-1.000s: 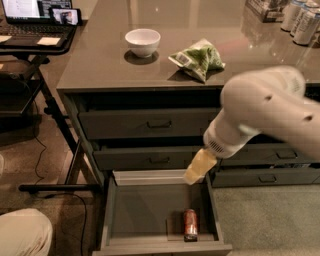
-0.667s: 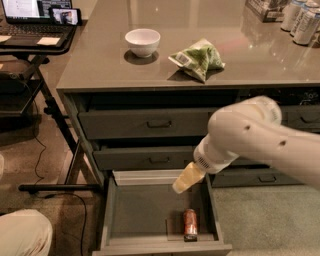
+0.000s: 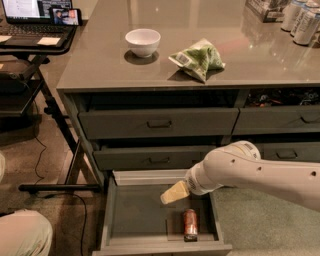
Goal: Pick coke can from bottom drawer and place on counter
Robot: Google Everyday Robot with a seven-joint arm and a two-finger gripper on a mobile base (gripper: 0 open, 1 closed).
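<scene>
The bottom drawer (image 3: 135,220), a deep grey box with a flat front and a pale back panel, stands pulled out nearest the camera. On its grey floor, right of the middle and close against the front wall, sits the coke can (image 3: 190,223), a small red-orange soda can with white markings; I cannot tell whether it is upright or lying down. Just above and left of the can hangs the cream-coloured gripper (image 3: 174,193), tilted down to the left over the drawer's inside and apart from the can. It carries nothing that can be seen, and whether it is released or clenched cannot be told. Behind it, the thick white arm (image 3: 250,172) reaches in from the right edge.

Beyond the drawer, the cabinet shows shallower grey drawers with dark handles (image 3: 159,123), partly pulled out. Over them lies the counter (image 3: 100,60), a glossy grey-brown slab. On it a small white bowl (image 3: 143,41) stands left of a crumpled green snack bag (image 3: 199,58), the two near each other but apart. At the far right corner stand pale silver-white cans (image 3: 300,20). Left of the counter, a black desk (image 3: 30,47) holds an open laptop (image 3: 27,10).
</scene>
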